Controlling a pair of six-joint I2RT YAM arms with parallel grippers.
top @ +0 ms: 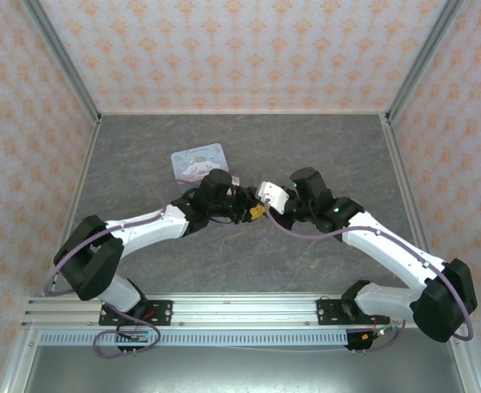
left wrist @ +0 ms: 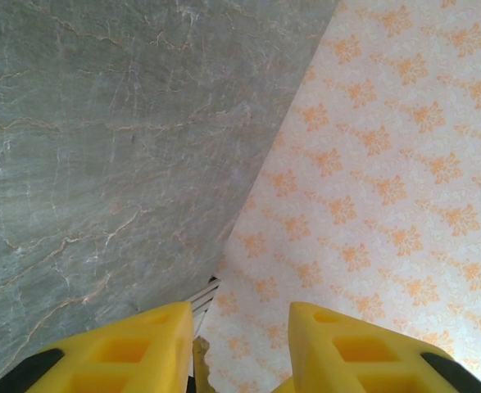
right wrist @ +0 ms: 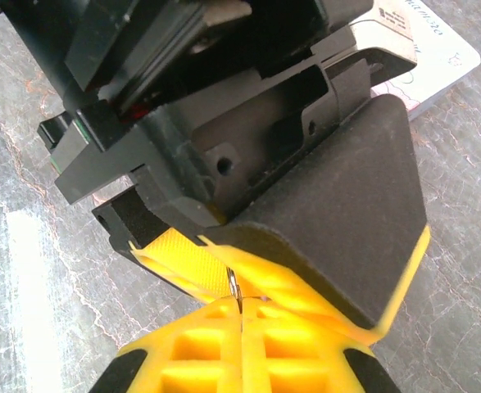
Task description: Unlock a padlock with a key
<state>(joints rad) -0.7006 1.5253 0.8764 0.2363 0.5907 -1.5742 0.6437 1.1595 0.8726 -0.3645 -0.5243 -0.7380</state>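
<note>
Both grippers meet tip to tip above the middle of the table. My right gripper (top: 262,211) (right wrist: 240,309) is shut on the key (right wrist: 235,285), a thin metal sliver that sticks up between its yellow fingertips. My left gripper (top: 246,210) (left wrist: 242,311) faces it, and its yellow fingers (right wrist: 173,252) stand apart on either side of the key's tip. In the left wrist view a small dull brass-coloured piece (left wrist: 199,364) shows beside the inner face of one finger. The padlock is hidden.
A pale-blue tin (top: 197,161) (right wrist: 437,45) with a white cartoon dog lies flat on the grey marbled table (top: 322,155), just behind the left gripper. Patterned orange walls (left wrist: 387,164) close in the back and both sides.
</note>
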